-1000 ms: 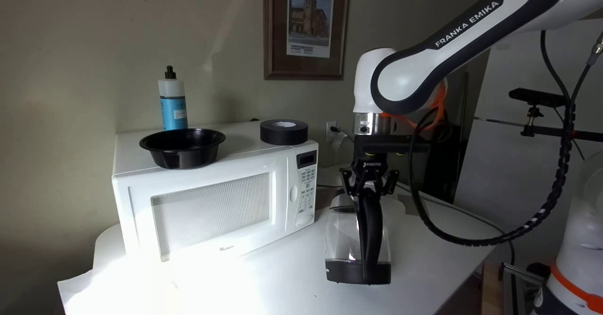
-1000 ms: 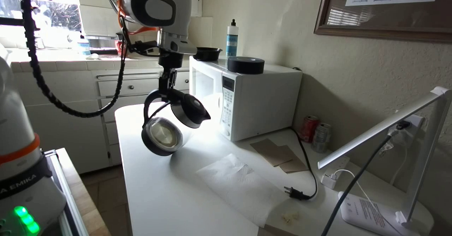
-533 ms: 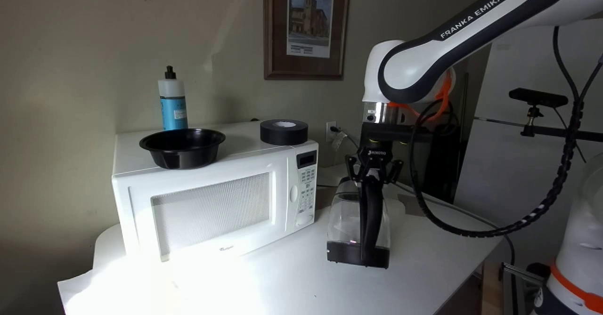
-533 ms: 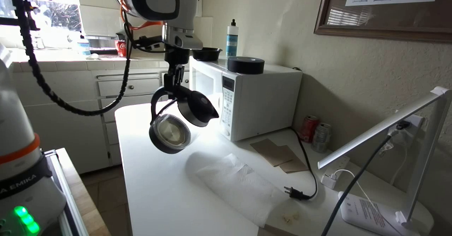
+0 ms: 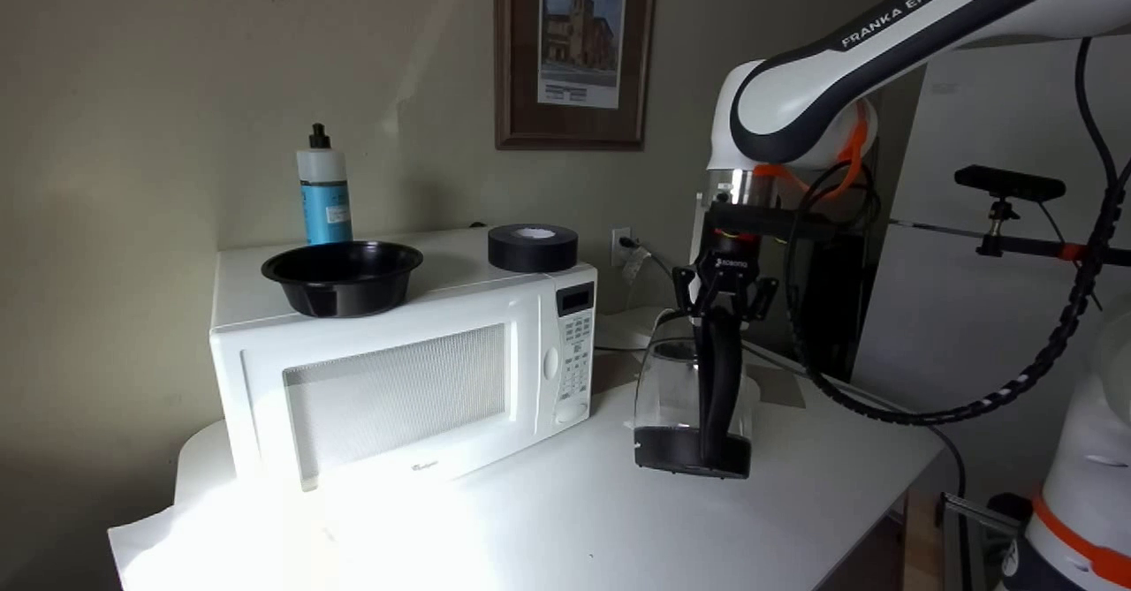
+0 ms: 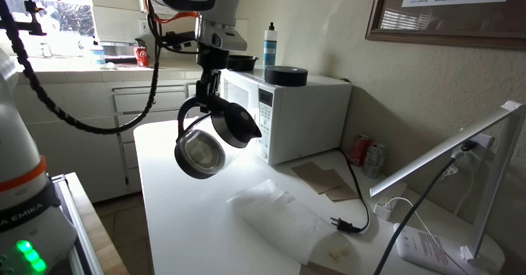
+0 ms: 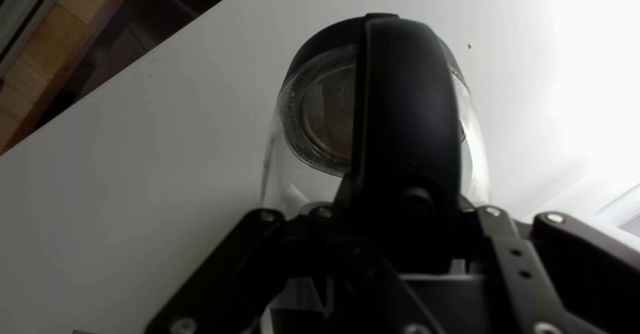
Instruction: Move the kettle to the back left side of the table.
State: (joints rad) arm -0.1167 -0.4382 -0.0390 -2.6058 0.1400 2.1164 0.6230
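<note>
Clear-glass kettle (image 5: 676, 401), rounded, tilted; right of centre in an exterior view, beneath pincer (image 5: 724, 308) clamped on smooth black handle (image 7: 407, 109).

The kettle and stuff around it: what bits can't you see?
Kettle's base: wrist view, partly hidden by its handle.
Lid: wrist view, mostly hidden by the gripper, though an exterior view shows it.
Microwave: wrist view, cut off by right edge.
Lamp-base print: in an exterior view, too small to read.

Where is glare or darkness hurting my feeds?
In an exterior view, glare whites out the table in front of the microwave; in an exterior view, the window is partly overexposed; in the wrist view, the dark gripper and kettle handle almost merge.
</note>
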